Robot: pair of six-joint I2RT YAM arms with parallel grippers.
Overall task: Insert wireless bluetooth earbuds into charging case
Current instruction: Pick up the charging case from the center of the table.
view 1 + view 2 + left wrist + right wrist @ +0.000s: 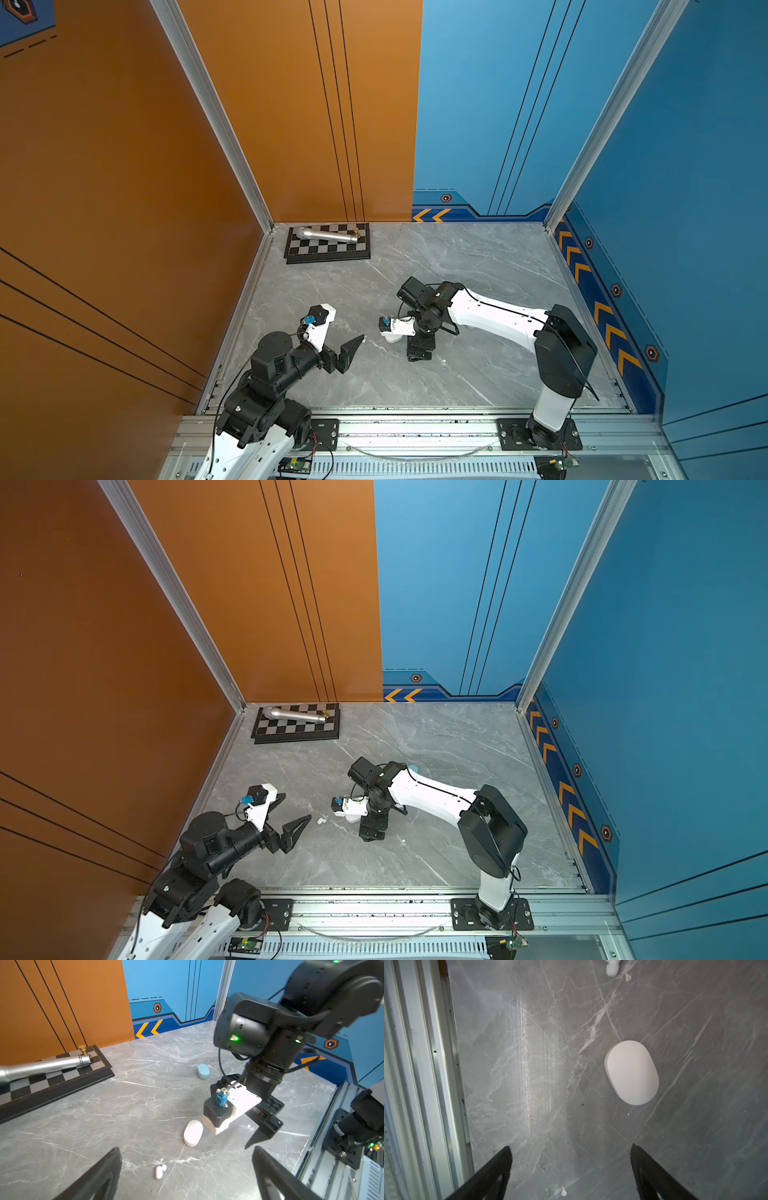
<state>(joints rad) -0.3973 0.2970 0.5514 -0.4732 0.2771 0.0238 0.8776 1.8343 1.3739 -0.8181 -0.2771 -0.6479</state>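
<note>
White earbuds (160, 1171) are lying loose near the closed case (193, 1133). Left tool (295, 806) and right tool (571, 1147) are hovering wide open, empty. Guessing it's needing the case opened next.

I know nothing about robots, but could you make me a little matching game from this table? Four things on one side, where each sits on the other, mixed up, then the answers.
Things
1. white oval case
2. pale blue oval case
3. silver tube
4. white earbuds

Places
A. lying on the chessboard
B. on the marble table, just in front of the open left gripper
C. on the table behind the right arm, toward the back wall
D. on the table just ahead of the open right gripper

Pairs: 1-D, 2-C, 3-A, 4-B
</note>
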